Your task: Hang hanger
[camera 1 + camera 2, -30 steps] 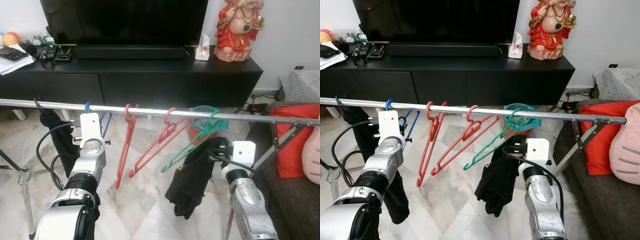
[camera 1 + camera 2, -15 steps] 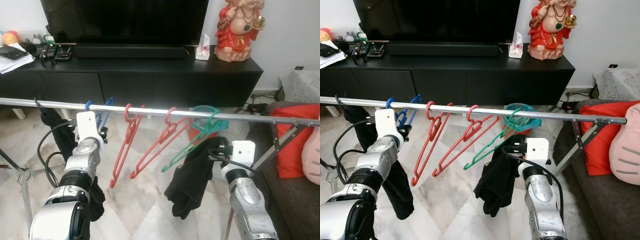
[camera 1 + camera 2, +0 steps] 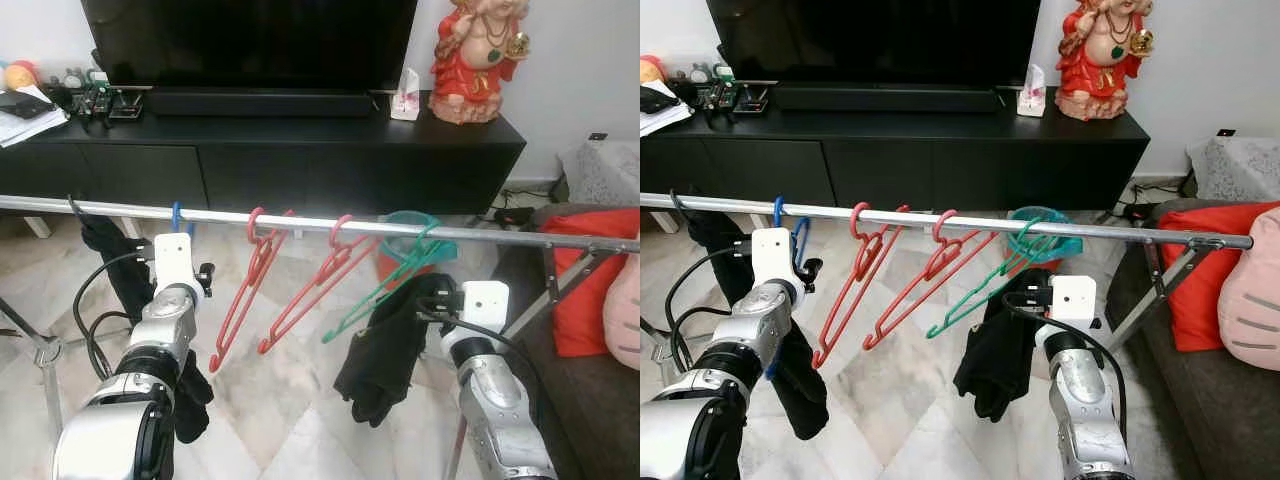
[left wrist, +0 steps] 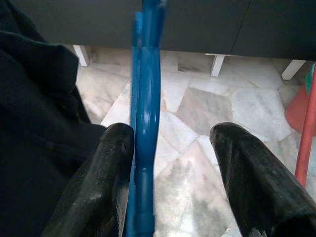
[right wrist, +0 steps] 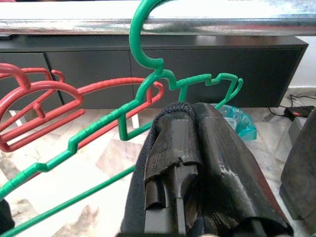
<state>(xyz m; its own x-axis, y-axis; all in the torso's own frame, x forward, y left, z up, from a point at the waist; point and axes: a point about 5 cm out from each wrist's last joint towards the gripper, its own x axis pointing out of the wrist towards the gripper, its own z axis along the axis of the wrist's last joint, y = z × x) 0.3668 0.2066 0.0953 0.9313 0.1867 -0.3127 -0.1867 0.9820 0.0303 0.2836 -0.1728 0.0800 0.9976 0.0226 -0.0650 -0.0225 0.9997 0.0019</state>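
Metal rail (image 3: pixel 300 222) runs across the room in front of a black TV bench (image 3: pixel 300 150).

Blue hanger (image 4: pixel 144 118) hooks on the rail at its left end, hook visible at the rail in the left eye view. Left gripper (image 4: pixel 170 177) is raised just under the rail there, fingers (image 4: pixel 111 173) spread, with the blue hanger between them, touching one finger and apart from the other. A black garment (image 3: pixel 110 260) hangs from the rail just left of the left arm.

Two red hangers (image 3: pixel 265 280) hang mid-rail, both tilted, bottoms swung toward the left. A green hanger (image 3: pixel 390 280) hooks on the rail right of them, also tilted.

Right gripper (image 5: pixel 197 163) is up beneath the green hanger, fingers pressed together on a black cloth (image 3: pixel 385 345) that drapes down from it. In the right wrist view the green hook sits over the rail right above the gripper, and the hanger's bar runs just behind the cloth.

On the TV bench: a TV (image 3: pixel 250 40), a soundbar (image 3: pixel 260 103), a tissue box (image 3: pixel 405 98), a red figurine (image 3: pixel 478 55), and clutter at the far left. A red bin with a teal liner (image 3: pixel 420 232) stands on the marble floor (image 3: pixel 290 400) behind the rail. A red cushion (image 3: pixel 590 290) lies on a sofa at the right.
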